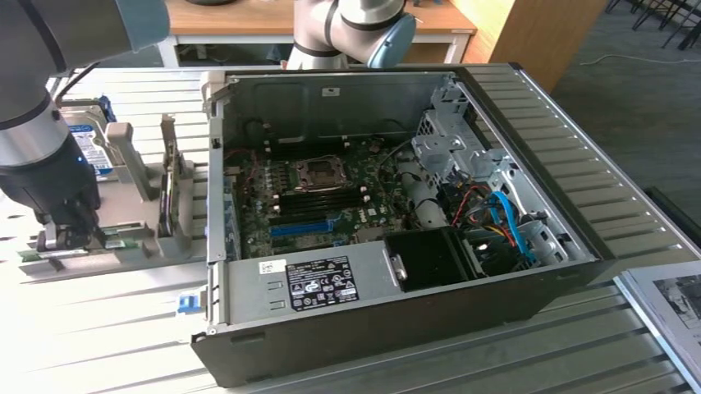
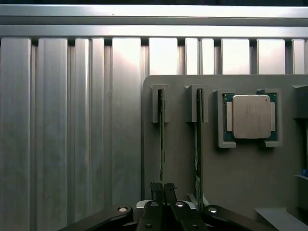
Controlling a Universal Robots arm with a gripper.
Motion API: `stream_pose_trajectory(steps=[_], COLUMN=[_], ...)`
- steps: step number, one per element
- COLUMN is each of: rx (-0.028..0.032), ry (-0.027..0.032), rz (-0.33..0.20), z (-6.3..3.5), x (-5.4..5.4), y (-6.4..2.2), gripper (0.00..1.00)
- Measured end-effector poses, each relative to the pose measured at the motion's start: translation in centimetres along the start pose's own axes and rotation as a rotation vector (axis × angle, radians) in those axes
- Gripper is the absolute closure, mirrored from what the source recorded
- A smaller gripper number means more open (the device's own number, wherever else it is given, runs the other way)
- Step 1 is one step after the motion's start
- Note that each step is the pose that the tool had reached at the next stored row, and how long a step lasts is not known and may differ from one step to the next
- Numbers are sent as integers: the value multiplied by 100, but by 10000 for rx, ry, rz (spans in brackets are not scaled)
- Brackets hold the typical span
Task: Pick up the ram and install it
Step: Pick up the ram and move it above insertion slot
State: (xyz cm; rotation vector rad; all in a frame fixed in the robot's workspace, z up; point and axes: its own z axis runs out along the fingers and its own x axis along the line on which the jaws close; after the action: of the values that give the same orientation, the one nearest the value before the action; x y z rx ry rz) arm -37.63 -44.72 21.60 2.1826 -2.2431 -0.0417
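The ram [image 2: 162,137] is a thin green stick standing on edge in a narrow slot of a grey holder [image 2: 179,163], just beside a second stick [image 2: 198,139]. The closed jaws pinch it between its ends.

Beside my hand [image 2: 163,188] a spare stick [image 2: 198,139] stands close in the grey holder [image 2: 240,178], crowding that side; the slatted surface [image 2: 72,120] on the other side leaves free room

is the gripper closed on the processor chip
No, the gripper is shut on the ram standing in the holder; the processor chip lies apart in its recess.
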Motion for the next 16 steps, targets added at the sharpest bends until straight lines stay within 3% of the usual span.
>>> stream_pose_trajectory(steps=[16], rx=[0], ry=[1], rz=[0], z=[-216], x=[-2], y=[6], gripper=[88])
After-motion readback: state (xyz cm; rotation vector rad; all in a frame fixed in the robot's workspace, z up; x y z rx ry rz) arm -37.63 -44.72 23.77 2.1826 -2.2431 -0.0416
